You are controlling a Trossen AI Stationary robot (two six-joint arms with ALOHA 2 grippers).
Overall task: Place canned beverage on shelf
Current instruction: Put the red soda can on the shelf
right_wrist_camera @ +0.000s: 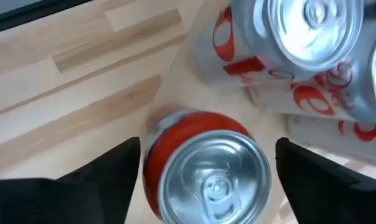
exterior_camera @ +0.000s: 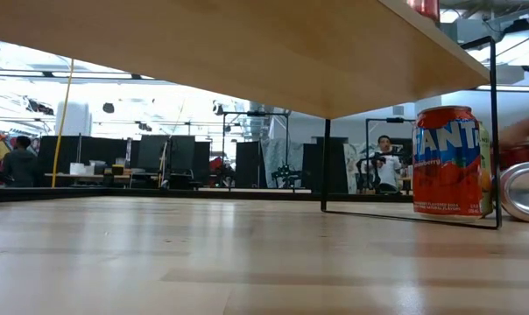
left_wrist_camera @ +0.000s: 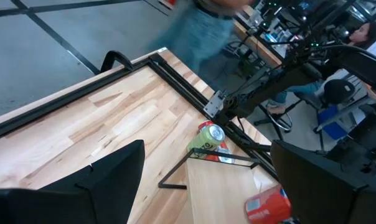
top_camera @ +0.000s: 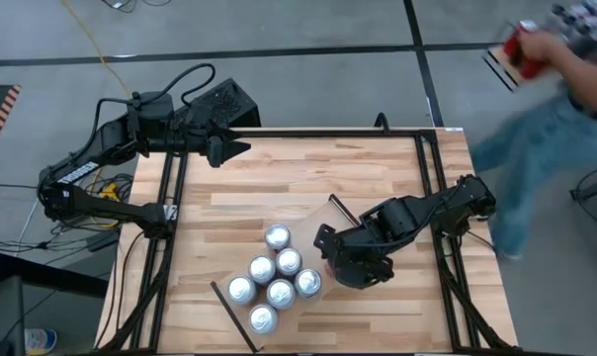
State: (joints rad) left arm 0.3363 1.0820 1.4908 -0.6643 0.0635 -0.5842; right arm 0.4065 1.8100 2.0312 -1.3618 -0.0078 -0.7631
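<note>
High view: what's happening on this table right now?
The right gripper hangs open directly over an upright orange soda can, its fingers either side without gripping. The can stands on the pale wooden shelf board beside seven silver-topped cans. The left gripper waits, open, at the table's far edge. A person in jeans moves past the table's far right corner.

The right gripper (top_camera: pixel 330 259) is hanging near the middle of the table with fingers (right_wrist_camera: pixel 101 174) spread wide, while the left gripper (top_camera: pixel 234 148) is waiting by the far-left corner.
</note>
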